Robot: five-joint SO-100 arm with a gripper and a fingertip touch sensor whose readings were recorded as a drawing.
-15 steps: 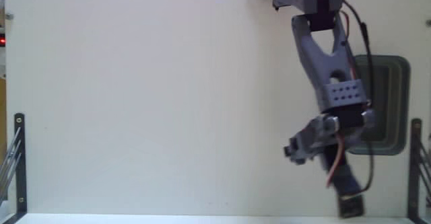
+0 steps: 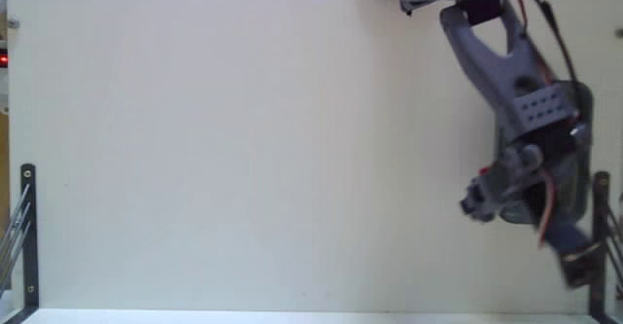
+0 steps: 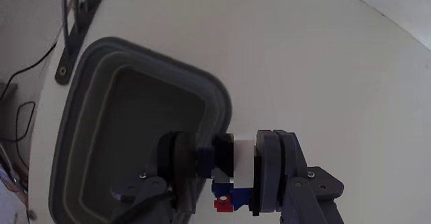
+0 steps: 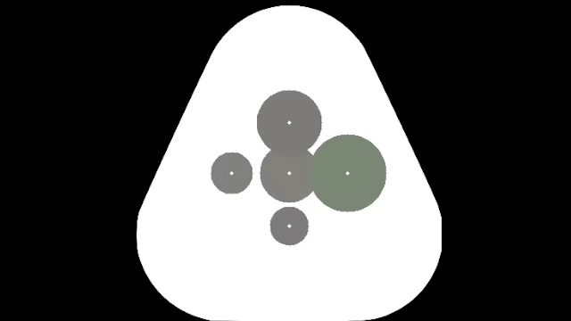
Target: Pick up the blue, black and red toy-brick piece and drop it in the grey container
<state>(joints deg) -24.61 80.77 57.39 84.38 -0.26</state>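
In the wrist view my gripper (image 3: pixel 225 165) is shut on the toy-brick piece (image 3: pixel 224 185), a small blue cluster with a red bit at the bottom and a dark part between the pads. It hangs over the right rim of the grey container (image 3: pixel 86 89), whose deep hollow lies to the left. In the fixed view the arm reaches down the right side and covers most of the grey container (image 2: pixel 586 105). The gripper (image 2: pixel 477 203) sits at the container's lower left, and the brick cannot be made out there.
Black metal brackets stand at the table's left edge (image 2: pixel 27 232) and right edge (image 2: pixel 600 229). One bracket (image 3: pixel 73 23) and loose cables lie just beyond the container in the wrist view. The white tabletop (image 2: pixel 243 149) stretches left of the arm.
The arm has swung to the right in the fixed view, carrying the gripper from beside the container to over it.
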